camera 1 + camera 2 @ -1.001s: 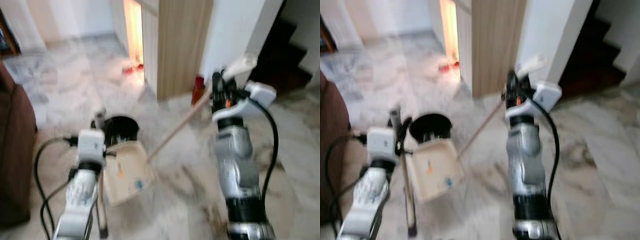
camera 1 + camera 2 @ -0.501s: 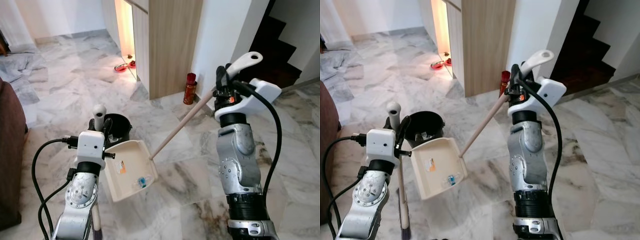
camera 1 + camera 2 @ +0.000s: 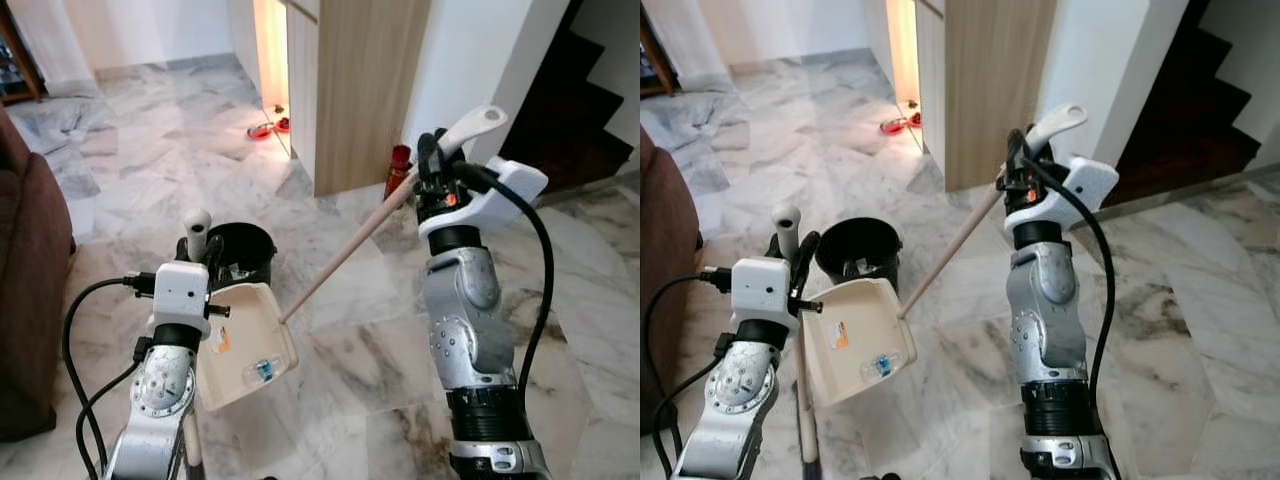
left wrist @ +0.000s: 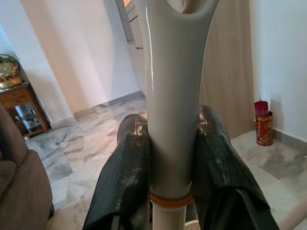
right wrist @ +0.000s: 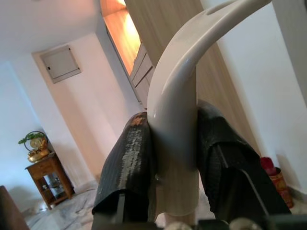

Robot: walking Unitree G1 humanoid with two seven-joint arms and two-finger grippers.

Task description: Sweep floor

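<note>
The right gripper [image 5: 173, 158] is clamping the curved grey grip of the dustpan handle [image 3: 345, 250], a long wooden pole slanting down to the cream dustpan [image 3: 243, 343], which is tilting above the marble floor [image 3: 360, 360] with a few small scraps, hard to identify, lying in it. The left gripper [image 4: 172, 158] is squeezing the grey grip of the broom [image 3: 197, 226], standing upright just beside the dustpan. A black bin [image 3: 240, 252] is sitting right behind the pan, and a red canister [image 3: 399, 170] is standing near the wooden cabinet [image 3: 365, 80].
</note>
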